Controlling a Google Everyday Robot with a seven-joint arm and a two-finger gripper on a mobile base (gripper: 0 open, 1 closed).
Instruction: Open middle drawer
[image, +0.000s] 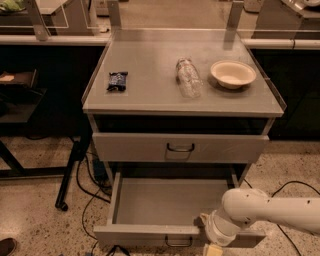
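Note:
The middle drawer (165, 202) stands pulled far out of the grey cabinet, and its plain grey inside shows nothing in it. Its small dark loop handle (178, 243) is at the centre of the flat front, near the bottom edge of the view. My gripper (211, 248) is at the drawer's front edge, just right of the handle, at the end of my white arm (265, 212), which reaches in from the lower right. The gripper is partly cut off by the bottom of the view.
Above it, a closed drawer (135, 147) has the same handle. On the cabinet top lie a blue snack packet (117, 80), a clear plastic bottle (188, 77) and a white bowl (233, 73). Cables (92, 185) and a black table leg (70, 170) are left of the cabinet.

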